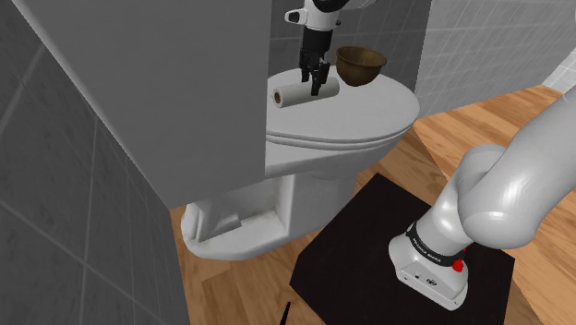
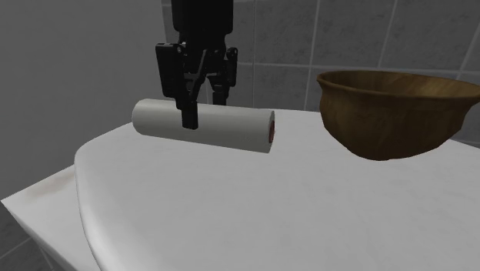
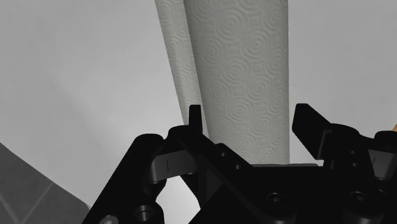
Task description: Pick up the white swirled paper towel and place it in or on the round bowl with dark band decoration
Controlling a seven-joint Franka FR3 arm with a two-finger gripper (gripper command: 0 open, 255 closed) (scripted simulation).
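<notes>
A white paper towel roll (image 1: 295, 95) (image 2: 231, 131) with a swirl-embossed surface (image 3: 245, 83) lies on its side on the closed white toilet lid (image 1: 369, 115) (image 2: 269, 208). My black gripper (image 1: 318, 85) (image 2: 201, 108) (image 3: 253, 121) comes straight down over the roll, open, one finger on each side of it. In the wrist view a small gap shows between one finger and the roll, so the roll is not clasped. A round brown bowl (image 1: 360, 65) (image 2: 392, 115) stands upright on the lid beside the roll's reddish core end, and nothing shows inside it.
A tall grey panel (image 1: 166, 92) stands close on the shoulder view's left, hiding part of the toilet. The white toilet base (image 1: 240, 226) sits on a wooden floor. Tiled walls rise behind. My black stand (image 1: 369, 249) is at the lower right.
</notes>
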